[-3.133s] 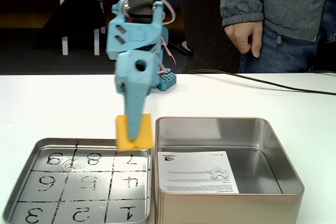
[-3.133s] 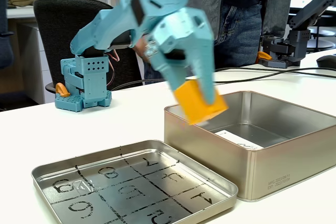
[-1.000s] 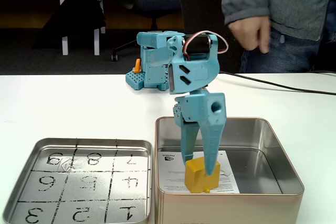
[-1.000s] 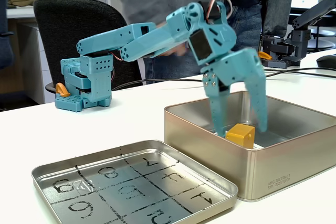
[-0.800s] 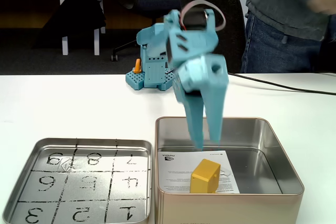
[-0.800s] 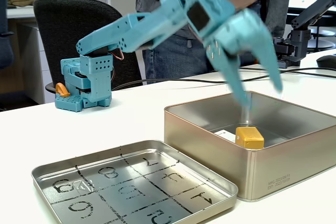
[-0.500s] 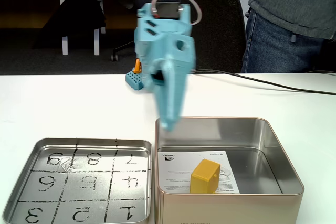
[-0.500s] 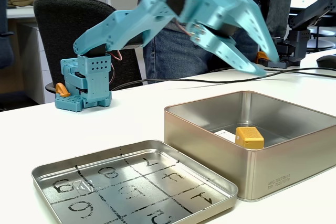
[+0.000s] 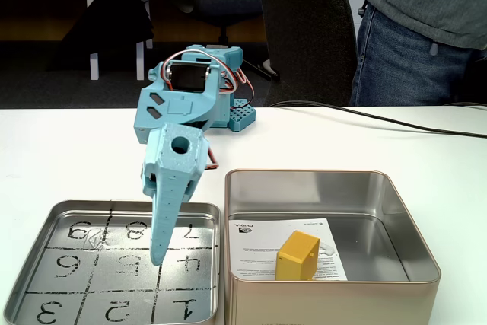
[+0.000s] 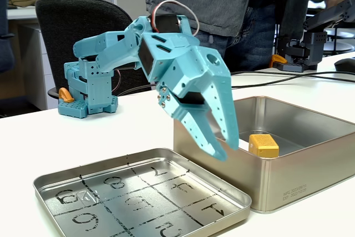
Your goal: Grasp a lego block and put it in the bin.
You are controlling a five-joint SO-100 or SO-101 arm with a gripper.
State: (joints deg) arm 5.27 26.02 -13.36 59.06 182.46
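Note:
The yellow-orange lego block (image 9: 297,256) lies on the white printed sheet on the floor of the bin (image 9: 335,176), a deep silver tin. It also shows inside the bin (image 10: 299,167) as a low yellow shape (image 10: 263,145). My teal gripper (image 9: 158,253) hangs left of the bin, pointing down over the shallow numbered tray (image 9: 30,264). In the other fixed view the gripper (image 10: 226,149) is open, its two fingers apart with nothing between them, just in front of the bin's near-left corner.
The numbered tray (image 10: 61,177) sits against the bin's left side. The arm's teal base (image 10: 89,95) stands at the back. A person (image 9: 426,28) stands behind the table beside a black chair (image 9: 304,28). A black cable (image 9: 380,118) crosses the tabletop.
The gripper let go of the block in the bin, rose, then swung left and down over the numbered tray. The block has stayed on the bin floor.

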